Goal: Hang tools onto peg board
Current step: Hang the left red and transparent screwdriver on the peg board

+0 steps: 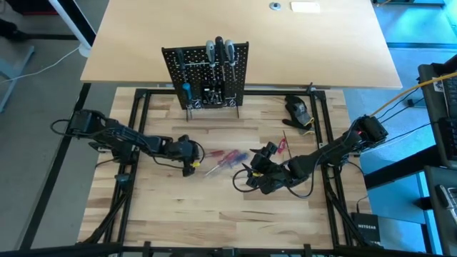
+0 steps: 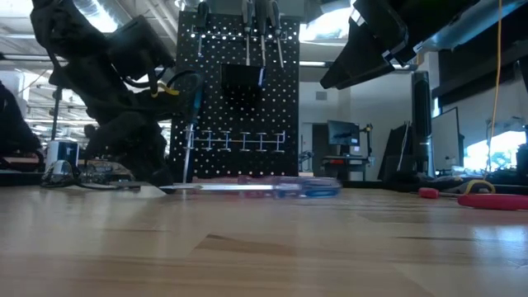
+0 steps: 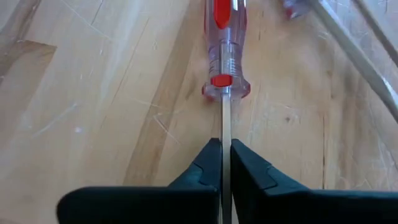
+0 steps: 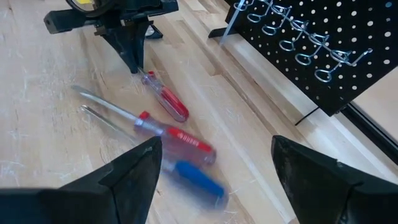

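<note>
Peg board: black perforated metal panel [image 1: 207, 75], rectangular, dotted with rows of small round holes, upright on thin wire feet at the far edge of the pale planked wooden tabletop [image 1: 214, 214]; bent silver wire hooks [image 4: 311, 46] project from its face.
Tools already hung: two grey-handled and two dark-handled screwdrivers [image 1: 220, 51] at the panel's top, one blue-handled screwdriver [image 1: 186, 91] lower down.
Loose tools: three screwdrivers lie on the wood in front of the panel, close together. The clear plastic-handled screwdriver with a red core [image 3: 222, 46] has a smooth, ribbed collar and thin silver shaft. The larger red-and-clear-handled screwdriver [image 4: 177, 138] and the blue-handled screwdriver on the tabletop [image 4: 199, 177] lie beside it.
Left gripper [image 3: 225, 163]: matte black wedge fingers pinched on the silver shaft just behind the red-core handle, low on the wood in front of the panel.
Right gripper [image 4: 214, 162]: fingers spread wide, nothing between them, above the loose screwdrivers.
Other: black rounded lump [image 1: 298, 111] on the tabletop, right of the panel.
Writing: white lettering on the larger handle, unreadable.
</note>
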Controlling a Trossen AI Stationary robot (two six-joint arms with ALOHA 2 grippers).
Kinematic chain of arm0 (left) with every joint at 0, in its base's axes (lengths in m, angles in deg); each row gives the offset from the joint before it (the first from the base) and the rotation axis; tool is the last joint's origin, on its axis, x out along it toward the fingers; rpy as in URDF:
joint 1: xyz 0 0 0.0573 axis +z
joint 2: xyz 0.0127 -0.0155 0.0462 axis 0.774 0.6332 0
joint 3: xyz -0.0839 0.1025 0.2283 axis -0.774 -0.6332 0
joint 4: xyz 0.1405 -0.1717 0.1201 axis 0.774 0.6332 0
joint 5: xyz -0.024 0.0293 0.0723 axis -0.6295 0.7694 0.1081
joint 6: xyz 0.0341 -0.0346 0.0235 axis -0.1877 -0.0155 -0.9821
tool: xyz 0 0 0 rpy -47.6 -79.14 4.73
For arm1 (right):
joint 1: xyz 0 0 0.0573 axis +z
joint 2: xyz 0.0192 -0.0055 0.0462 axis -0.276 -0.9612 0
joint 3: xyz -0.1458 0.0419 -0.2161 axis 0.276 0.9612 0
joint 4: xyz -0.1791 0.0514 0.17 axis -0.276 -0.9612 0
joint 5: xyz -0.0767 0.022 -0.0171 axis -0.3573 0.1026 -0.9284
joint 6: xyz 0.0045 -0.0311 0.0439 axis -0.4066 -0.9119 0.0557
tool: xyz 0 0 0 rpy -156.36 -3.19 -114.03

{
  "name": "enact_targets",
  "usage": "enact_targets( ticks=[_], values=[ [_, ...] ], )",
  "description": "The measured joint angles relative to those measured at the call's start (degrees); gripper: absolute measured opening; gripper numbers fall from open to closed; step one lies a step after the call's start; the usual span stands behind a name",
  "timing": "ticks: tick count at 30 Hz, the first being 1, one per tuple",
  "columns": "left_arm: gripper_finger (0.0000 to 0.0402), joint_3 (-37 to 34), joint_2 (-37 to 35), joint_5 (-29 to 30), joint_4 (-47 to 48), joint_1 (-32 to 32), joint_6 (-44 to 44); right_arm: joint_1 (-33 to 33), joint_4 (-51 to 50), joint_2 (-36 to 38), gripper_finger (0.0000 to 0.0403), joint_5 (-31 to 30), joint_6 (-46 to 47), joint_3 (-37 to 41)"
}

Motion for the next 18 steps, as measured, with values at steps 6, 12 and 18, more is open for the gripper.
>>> enact_targets(
  ticks=[6, 12, 18],
  values=[
    [0.0009, 0.28, -0.36, 0.8, 0.66, -0.02, 0.0, 0.0, -0.62, -0.02, 0.0303, 0.03, 0.0, 0.0],
    [0.0006, -0.1, -4.35, 4.97, 2.77, -0.17, 0.07, 0.0, -1.07, -0.02, 0.0303, 0.03, 0.09, 0.02],
    [0.0004, -0.3, -10.78, 9.34, 2.13, -2.87, -0.65, 0.0, -0.97, -0.53, 0.0303, 0.04, 1.03, 0.02]
  ],
)
